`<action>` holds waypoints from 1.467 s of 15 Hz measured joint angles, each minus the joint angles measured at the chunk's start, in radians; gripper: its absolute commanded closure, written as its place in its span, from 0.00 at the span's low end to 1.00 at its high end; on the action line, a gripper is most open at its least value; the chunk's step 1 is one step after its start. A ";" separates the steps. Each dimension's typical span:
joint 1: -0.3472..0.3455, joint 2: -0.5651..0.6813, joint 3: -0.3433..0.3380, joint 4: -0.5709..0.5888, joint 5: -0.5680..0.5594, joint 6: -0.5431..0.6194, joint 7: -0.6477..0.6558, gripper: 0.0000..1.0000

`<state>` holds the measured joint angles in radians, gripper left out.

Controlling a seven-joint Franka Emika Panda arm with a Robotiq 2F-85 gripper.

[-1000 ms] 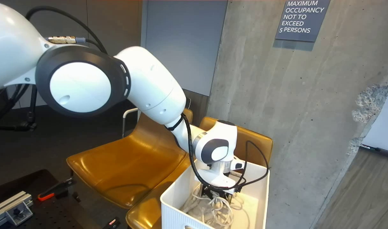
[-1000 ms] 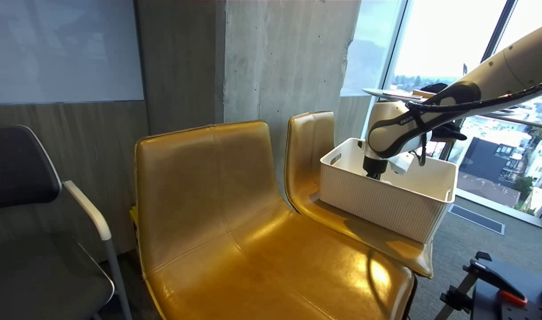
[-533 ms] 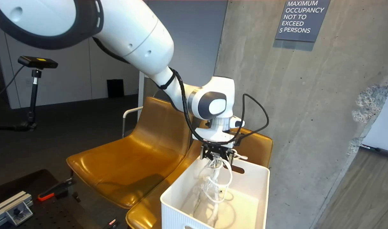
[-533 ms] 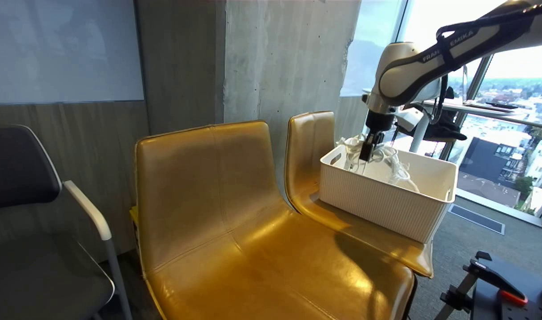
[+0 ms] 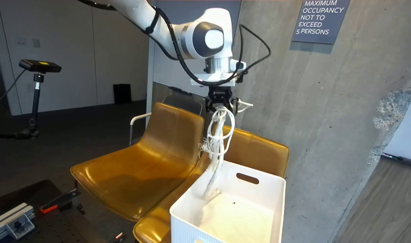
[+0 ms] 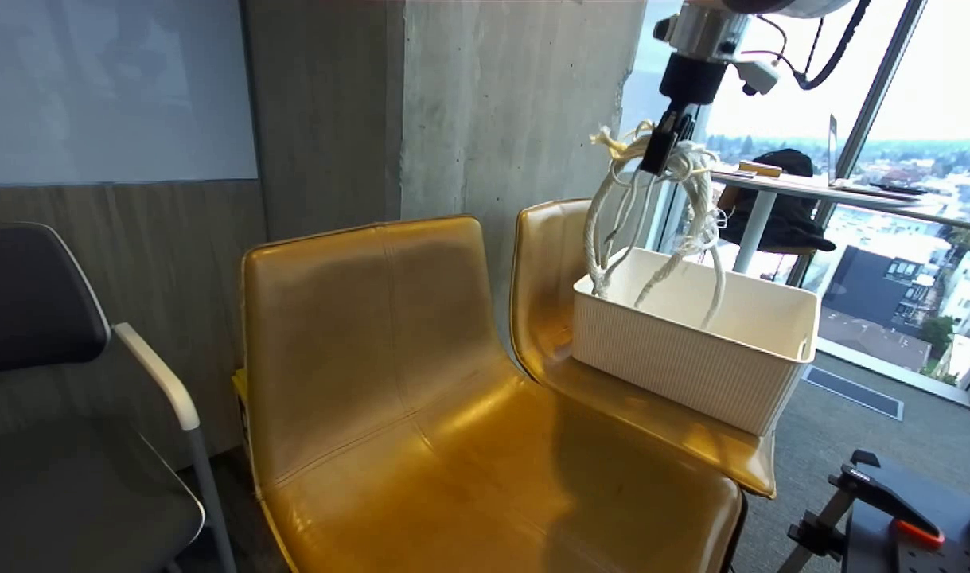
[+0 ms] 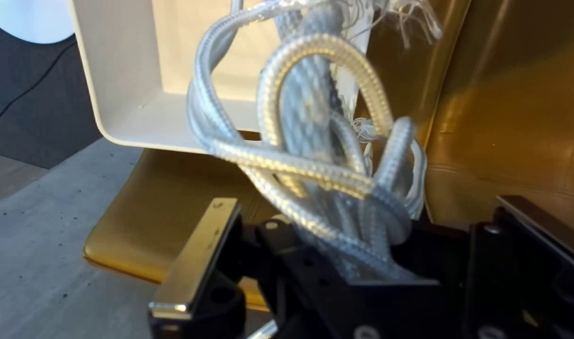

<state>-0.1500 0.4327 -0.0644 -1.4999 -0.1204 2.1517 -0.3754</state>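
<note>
A tangled bundle of white rope point(image 5: 218, 141) hangs from my gripper point(image 5: 221, 107) above the white bin point(image 5: 245, 168). In both exterior views the rope trails down in loose loops and frayed ends, its lowest strands reaching the bin's rim or interior. The dark fingers point(image 6: 666, 147) point downward with rope spilling out on either side, also seen in an exterior view. My jaws are shut on the bundle; the exact pinch point is covered by the coils. Close up in the wrist view, rope loops point(image 7: 315, 160) fill the middle, with the bin wall point(image 7: 122, 94) behind.
The bin stands on a tan leather chair point(image 6: 552, 263), beside another tan chair point(image 6: 373, 334). A concrete wall point(image 5: 310, 118) rises behind. A dark table with an orange-handled tool point(image 5: 57, 204) is at the near left. A camera on a stand point(image 5: 40, 65) stands farther back.
My gripper has risen from down inside the bin to well above it, lifting the rope bundle along. The bin and chairs have stayed where they were.
</note>
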 measured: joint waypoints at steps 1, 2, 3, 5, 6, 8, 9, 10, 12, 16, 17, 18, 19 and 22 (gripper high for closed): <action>0.023 -0.030 0.006 0.008 -0.007 -0.029 0.006 1.00; 0.048 -0.056 0.015 0.022 -0.012 -0.061 0.013 1.00; 0.071 -0.076 0.026 0.039 -0.015 -0.093 0.020 1.00; 0.122 -0.104 0.055 0.081 -0.015 -0.160 0.040 1.00; 0.149 -0.112 0.074 0.105 -0.015 -0.194 0.056 1.00; 0.208 -0.113 0.112 0.154 -0.014 -0.255 0.095 1.00; 0.238 -0.109 0.131 0.174 -0.014 -0.282 0.119 1.00; 0.271 -0.102 0.150 0.194 -0.013 -0.303 0.149 1.00; 0.331 -0.075 0.183 0.219 -0.010 -0.326 0.209 1.00; 0.397 0.010 0.215 0.242 0.011 -0.326 0.271 1.00; 0.405 0.033 0.219 0.248 0.016 -0.326 0.275 1.00; 0.410 0.056 0.222 0.254 0.024 -0.326 0.277 1.00; 0.412 0.077 0.222 0.261 0.031 -0.325 0.277 1.00; 0.402 0.119 0.220 0.266 0.041 -0.325 0.277 1.00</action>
<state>0.2523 0.5520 0.1559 -1.2337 -0.0789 1.8263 -0.0979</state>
